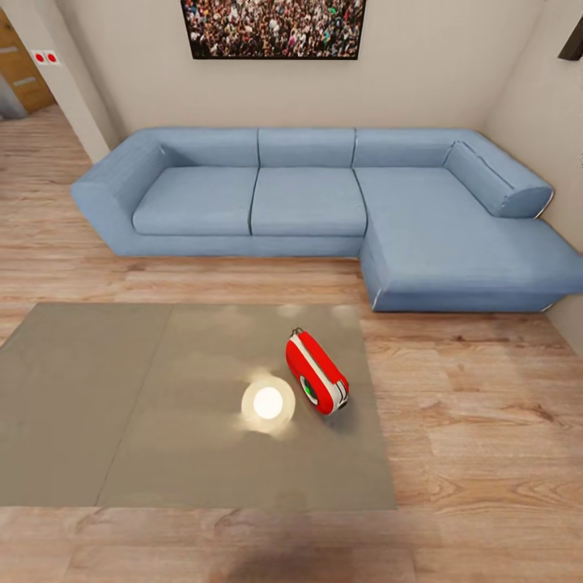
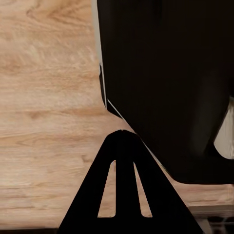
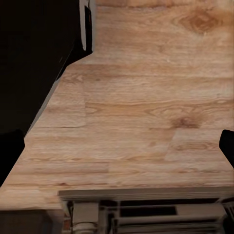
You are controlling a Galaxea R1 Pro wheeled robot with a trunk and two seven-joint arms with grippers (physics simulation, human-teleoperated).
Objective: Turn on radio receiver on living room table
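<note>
Black left gripper fingertips together over wood floor; right's state unclear.

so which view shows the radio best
The head view: the radio receiver stands in full sight on the table, toward its right end. Both wrist views look down at wood floor instead.

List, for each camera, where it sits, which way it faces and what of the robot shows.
Head view: on the robot's head, facing forward and down at the radio receiver on the table, sofa behind.
Left wrist view: near the left gripper, facing the wood floor; dark robot body beside it.
Right wrist view: near the right gripper, facing the floor; dark robot body at one edge.
All share the floor.
</note>
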